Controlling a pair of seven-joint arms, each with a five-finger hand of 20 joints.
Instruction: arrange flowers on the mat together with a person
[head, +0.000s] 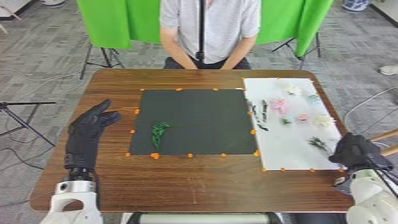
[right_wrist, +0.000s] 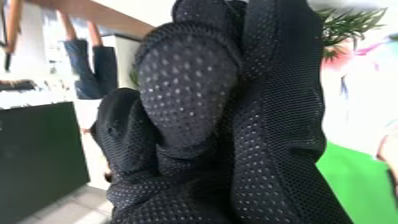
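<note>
Head: left robot hand (head: 87, 127) spread, empty — right robot hand (head: 358, 151): shut, hold unclear — wrist: leafy sprig (right_wrist: 351, 24)

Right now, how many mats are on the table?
2: the dark mat, with a green sprig on it, and the white mat to its right, with flowers on it.

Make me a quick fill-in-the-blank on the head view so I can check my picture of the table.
The green sprig on the dark mat is nearer its ____ edge than its right one. The pink flower lies on the ____ sheet. The robot's ____ hand is by that sheet's near corner. The tape pieces along the dark mat's near edge are ____.
Missing words: left; white; right; orange.
</note>
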